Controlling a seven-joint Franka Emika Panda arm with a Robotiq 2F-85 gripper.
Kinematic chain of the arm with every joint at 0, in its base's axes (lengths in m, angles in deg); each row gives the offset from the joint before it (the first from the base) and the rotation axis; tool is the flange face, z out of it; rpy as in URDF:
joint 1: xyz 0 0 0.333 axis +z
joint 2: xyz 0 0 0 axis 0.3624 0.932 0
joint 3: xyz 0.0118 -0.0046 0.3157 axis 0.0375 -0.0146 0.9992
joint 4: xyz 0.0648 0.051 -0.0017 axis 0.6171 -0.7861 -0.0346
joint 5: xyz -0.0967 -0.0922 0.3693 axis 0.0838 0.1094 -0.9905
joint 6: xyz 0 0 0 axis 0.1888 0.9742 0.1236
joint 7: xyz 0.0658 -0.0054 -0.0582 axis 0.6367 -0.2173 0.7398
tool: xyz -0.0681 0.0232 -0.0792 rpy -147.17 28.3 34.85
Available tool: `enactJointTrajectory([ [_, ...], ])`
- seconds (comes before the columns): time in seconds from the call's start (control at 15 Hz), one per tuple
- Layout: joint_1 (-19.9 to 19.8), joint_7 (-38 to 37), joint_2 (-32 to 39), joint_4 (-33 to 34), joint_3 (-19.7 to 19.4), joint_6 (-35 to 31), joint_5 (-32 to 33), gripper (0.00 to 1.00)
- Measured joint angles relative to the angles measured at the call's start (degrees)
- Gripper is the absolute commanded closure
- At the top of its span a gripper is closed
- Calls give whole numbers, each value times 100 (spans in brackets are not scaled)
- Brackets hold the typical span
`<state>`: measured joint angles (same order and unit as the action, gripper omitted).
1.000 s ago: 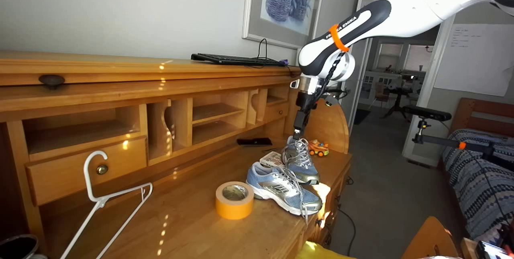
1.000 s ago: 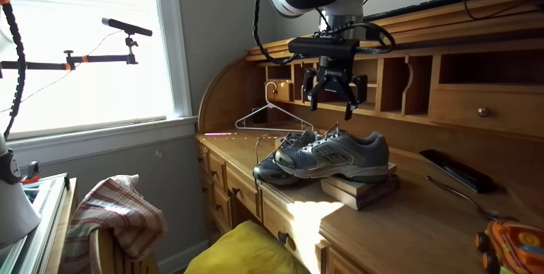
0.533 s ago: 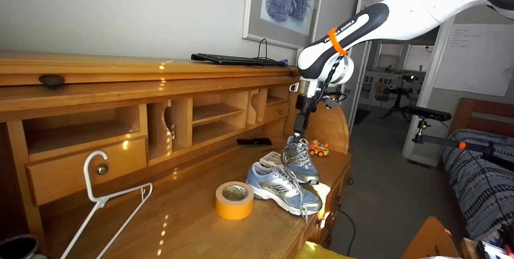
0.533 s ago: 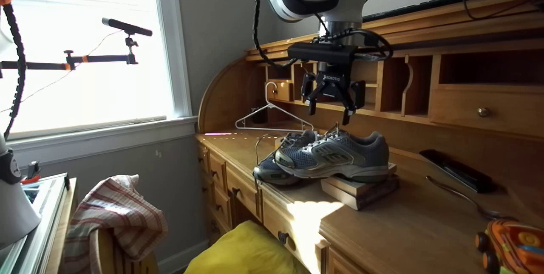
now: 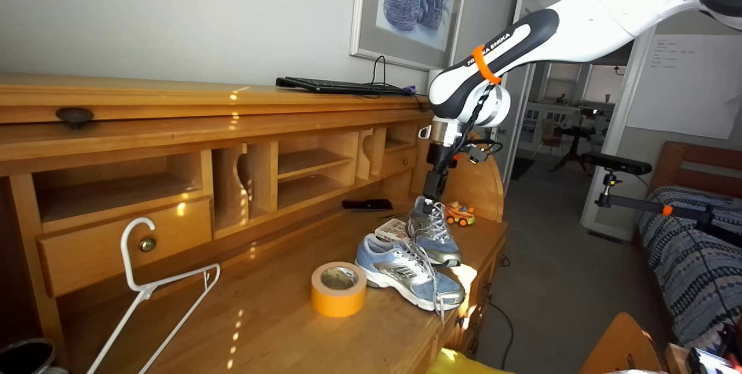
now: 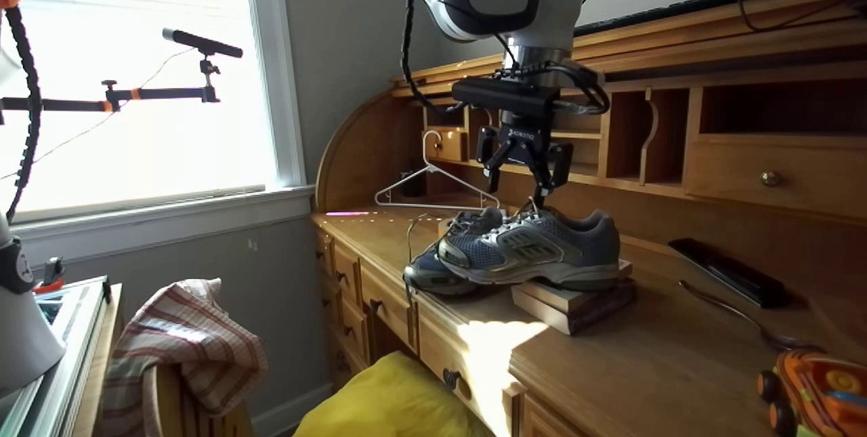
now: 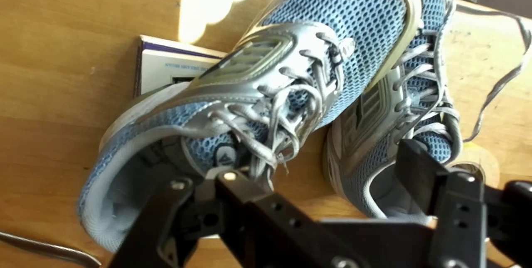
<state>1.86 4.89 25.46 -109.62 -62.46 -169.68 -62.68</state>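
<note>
A blue-grey running shoe [image 6: 542, 247] rests with its heel on a small stack of books [image 6: 576, 305]; its mate [image 5: 406, 275] lies alongside on the desk. My gripper [image 6: 516, 193] hangs over the pair, pointing down, its jaws apart with nothing held. In the wrist view the gripper [image 7: 311, 166] spans both shoes: the left finger crosses the raised shoe's collar near its tongue [image 7: 224, 151], while the other finger's pad [image 7: 419, 176] hangs over the mate's opening [image 7: 390, 193]. One fingertip sits close behind the raised shoe's laces in an exterior view; contact cannot be told.
A tape roll [image 5: 339, 290] stands beside the mate shoe. A white hanger [image 6: 433, 186] leans at the desk's far end. A fork [image 6: 738, 315], a black flat object [image 6: 731, 271] and an orange toy car [image 6: 816, 393] lie past the books. Desk cubbies [image 5: 313, 165] rise behind.
My gripper has come down toward the raised shoe, shifting slightly left in the exterior view facing its jaws. The jaws look a little closer together. Shoes and other objects have stayed put.
</note>
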Motion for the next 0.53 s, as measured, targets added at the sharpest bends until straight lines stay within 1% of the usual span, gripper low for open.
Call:
enactJointTrajectory([
  [0.13, -19, -102, 33, 0, -1, 47, -100, 11],
  [0.2, -35, -148, 46, 0, -1, 82, -160, 16],
  [0.27, -52, -198, 56, 0, -1, 110, -224, 15],
  [0.33, -74, -240, 62, 1, -1, 148, -305, 19],
  [0.53, -161, -330, 67, 21, -1, 283, -551, 18],
])
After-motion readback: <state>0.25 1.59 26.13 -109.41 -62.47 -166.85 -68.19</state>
